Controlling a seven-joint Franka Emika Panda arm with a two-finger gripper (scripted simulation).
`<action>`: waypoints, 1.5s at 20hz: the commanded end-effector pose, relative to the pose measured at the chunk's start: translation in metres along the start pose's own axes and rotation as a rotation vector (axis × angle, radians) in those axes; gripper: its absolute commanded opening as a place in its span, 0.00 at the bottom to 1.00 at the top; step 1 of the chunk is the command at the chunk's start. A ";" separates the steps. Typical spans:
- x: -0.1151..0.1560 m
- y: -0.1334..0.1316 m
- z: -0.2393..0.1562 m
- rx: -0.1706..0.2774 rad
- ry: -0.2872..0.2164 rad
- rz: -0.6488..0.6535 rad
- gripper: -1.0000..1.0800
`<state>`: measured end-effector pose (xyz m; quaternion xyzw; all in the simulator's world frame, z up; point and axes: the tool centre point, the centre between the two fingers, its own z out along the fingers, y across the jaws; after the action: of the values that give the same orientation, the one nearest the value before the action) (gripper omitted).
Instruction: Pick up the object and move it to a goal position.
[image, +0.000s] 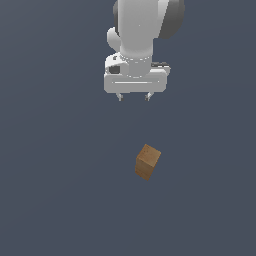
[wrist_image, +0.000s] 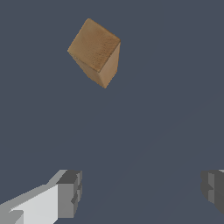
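Observation:
A small brown wood-textured cube with a lighter tan top face rests on the dark grey floor, turned at an angle. It also shows in the wrist view. My white gripper hangs above the floor, farther back in the exterior view than the cube and slightly to the exterior view's left of it. Its jaws are spread wide and hold nothing. In the wrist view the two grey fingertips stand far apart, with the gripper well away from the cube.
A plain dark grey floor fills both views. No other objects or edges show.

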<state>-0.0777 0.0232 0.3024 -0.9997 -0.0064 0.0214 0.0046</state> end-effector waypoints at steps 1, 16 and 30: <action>0.000 0.000 0.000 0.000 0.000 0.000 0.96; 0.002 -0.012 0.015 0.019 -0.014 -0.016 0.96; 0.052 -0.022 0.031 0.013 0.001 0.158 0.96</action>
<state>-0.0349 0.0445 0.2727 -0.9980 0.0586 0.0224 0.0103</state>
